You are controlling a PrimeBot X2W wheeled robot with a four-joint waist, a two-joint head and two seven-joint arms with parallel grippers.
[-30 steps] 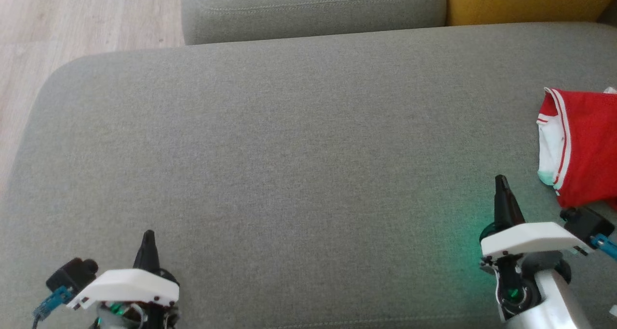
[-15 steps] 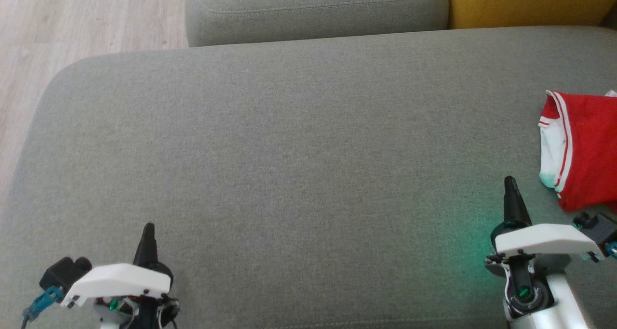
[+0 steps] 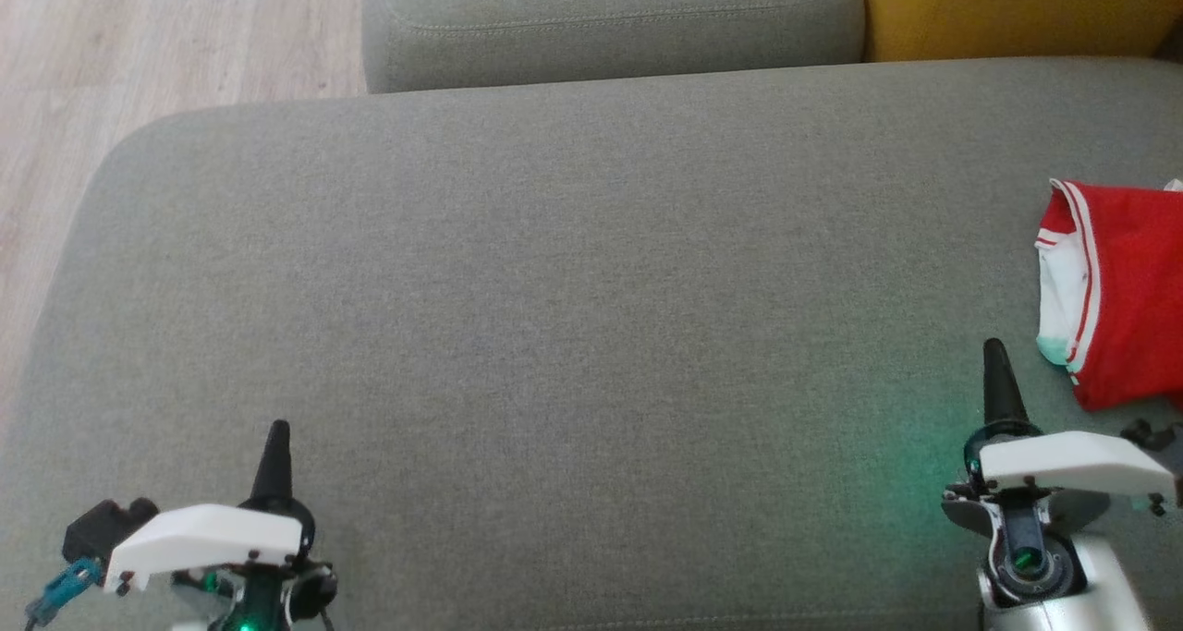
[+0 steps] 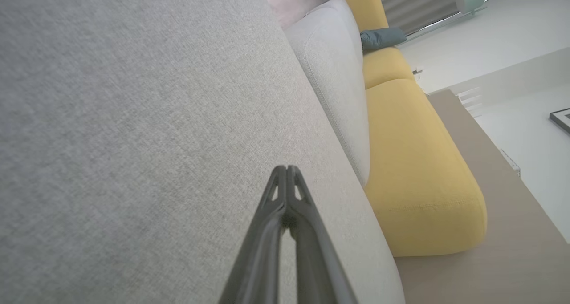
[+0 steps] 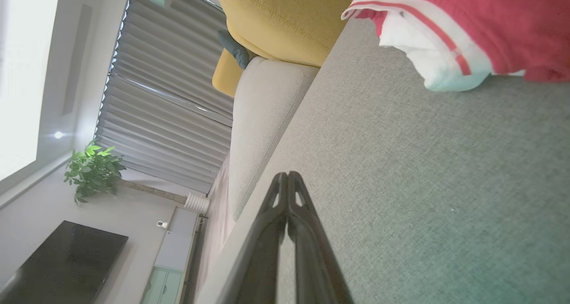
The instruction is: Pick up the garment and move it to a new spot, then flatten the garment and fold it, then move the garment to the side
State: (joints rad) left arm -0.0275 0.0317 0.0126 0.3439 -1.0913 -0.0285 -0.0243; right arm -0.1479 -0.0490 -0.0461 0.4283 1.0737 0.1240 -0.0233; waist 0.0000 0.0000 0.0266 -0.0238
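Left gripper (image 3: 277, 426): lower left of the head view. Its two dark fingers are pressed together into one point and hold nothing. It is poised over bare fabric.
Right gripper (image 3: 993, 346): lower right of the head view. Its fingers also meet tip to tip with nothing between them. A green glow (image 3: 901, 455) falls on the fabric just to its left.
Seat (image 3: 573, 280): a broad grey woven cushion across the middle of the head view, with a rounded corner at the left. Both grippers are over it.
Garment (image 3: 1123, 289): at the right edge of the head view, cut off by the frame. It is red cloth with a white band and thin red stripes, and it lies folded on the seat. It sits up and to the right of the right gripper, near it but apart. In the right wrist view it is in the upper right corner, with the white striped edge turned toward the fingers.
Back cushion (image 3: 610, 21): grey, top centre of the head view, behind the seat.
Yellow cushion (image 3: 1017, 7): upper right of the head view, just beside the back cushion.
Floor (image 3: 166, 40): pale wood planks, upper left of the head view.
Pillow (image 4: 380, 37): small and blue-grey, at the top of the left wrist view, on yellow upholstery.
Blinds (image 5: 169, 95): grey slats, upper left of the right wrist view.
Plant (image 5: 91, 170): green and leafy, at the left of the right wrist view.
Screen (image 5: 62, 264): a dark panel at the lower left of the right wrist view.
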